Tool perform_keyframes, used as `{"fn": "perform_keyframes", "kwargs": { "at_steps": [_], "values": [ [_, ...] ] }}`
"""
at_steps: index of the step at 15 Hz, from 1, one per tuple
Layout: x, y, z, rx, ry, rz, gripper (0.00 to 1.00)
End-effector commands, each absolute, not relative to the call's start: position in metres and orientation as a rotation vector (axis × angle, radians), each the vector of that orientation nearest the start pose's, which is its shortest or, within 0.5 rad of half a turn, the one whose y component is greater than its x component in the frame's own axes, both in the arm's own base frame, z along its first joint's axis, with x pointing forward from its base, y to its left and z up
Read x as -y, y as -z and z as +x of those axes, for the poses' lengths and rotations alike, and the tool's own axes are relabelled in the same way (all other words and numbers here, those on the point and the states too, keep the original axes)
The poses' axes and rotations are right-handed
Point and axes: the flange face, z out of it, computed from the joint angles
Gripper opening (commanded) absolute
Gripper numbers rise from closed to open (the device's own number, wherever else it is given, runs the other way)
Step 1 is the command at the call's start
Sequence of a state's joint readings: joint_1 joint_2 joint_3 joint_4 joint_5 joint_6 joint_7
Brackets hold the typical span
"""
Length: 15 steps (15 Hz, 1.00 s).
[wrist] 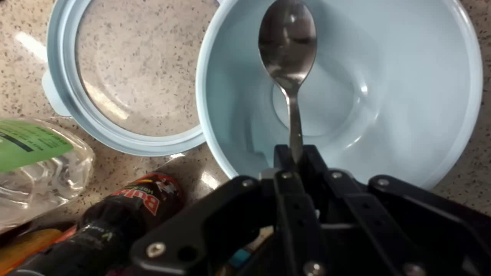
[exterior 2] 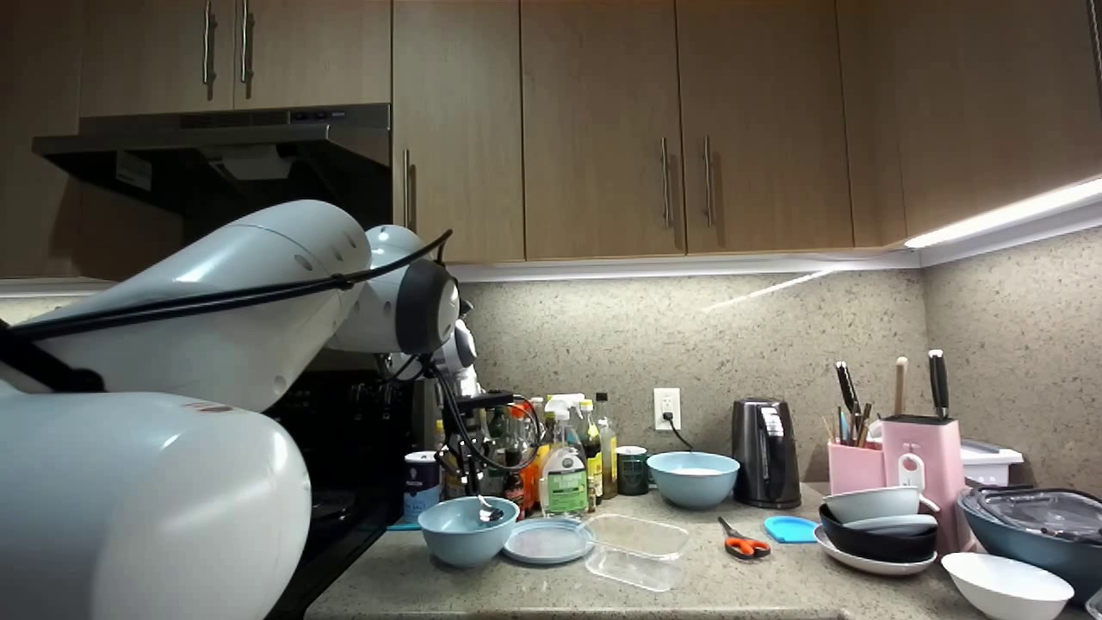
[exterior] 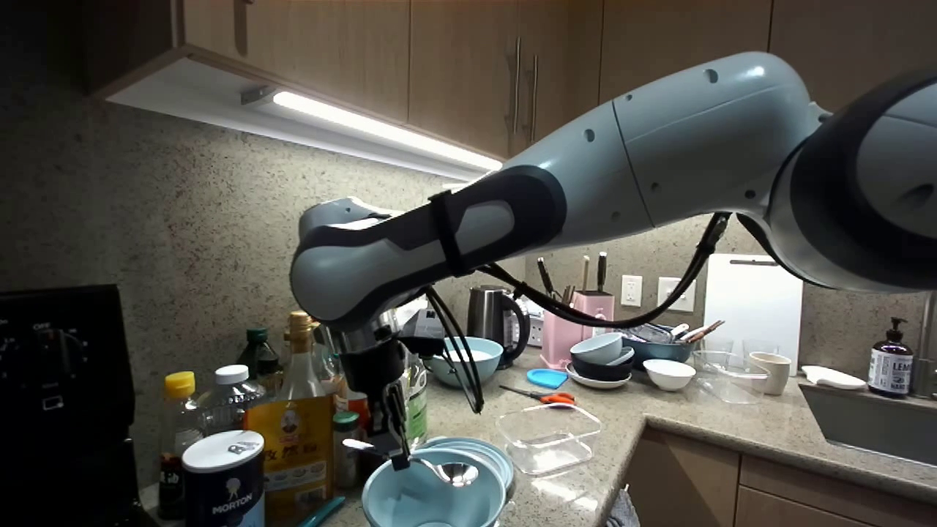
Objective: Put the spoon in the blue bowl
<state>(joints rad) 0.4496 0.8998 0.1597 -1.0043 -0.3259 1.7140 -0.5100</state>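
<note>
Spoon [wrist: 287, 46]: held over the inside of the blue bowl [wrist: 418, 96], its head at upper centre of the wrist view; whether it touches the bowl, I cannot tell. In an exterior view, its handle's tail pokes past the rim's outline, lower left of the frame.
Gripper [wrist: 295, 153]: clenched on the handle, just below the middle of the wrist view.
Blue bowl: upright on the countertop [exterior 2: 516, 590], just beside a round lid [exterior 2: 549, 542].
Back bowl [exterior 2: 694, 491]: also pale blue, right of centre in an exterior view (I take the near one as the target, since the spoon hangs there).
Spoon's step: placing, by my judgement — the carry looks done, the release not yet.
Spoon's next move: probably a drop into the bowl from where it hangs, as the gripper lets go now. From too high, the tail could catch the rim.
</note>
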Motion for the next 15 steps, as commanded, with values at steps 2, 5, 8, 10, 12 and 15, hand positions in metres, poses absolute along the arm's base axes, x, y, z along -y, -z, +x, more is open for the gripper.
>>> {"fn": "perform_keyframes", "kwargs": {
  "at_steps": [2, 5, 8, 10, 12, 15],
  "values": [
    [-0.374, -0.303, 0.660, 1.854, -0.313, -2.756, 0.43],
    [-0.373, -0.304, 0.661, 1.845, -0.304, -2.763, 0.62],
    [-0.370, -0.308, 0.661, 1.838, -0.317, -2.783, 0.80],
    [-0.363, -0.311, 0.661, 1.841, -0.339, -2.835, 0.93],
    [-0.350, -0.318, 0.664, 1.818, -0.366, -2.889, 1.00],
    [-0.331, -0.329, 0.666, 1.773, -0.405, -2.956, 1.00]
  ]
}}
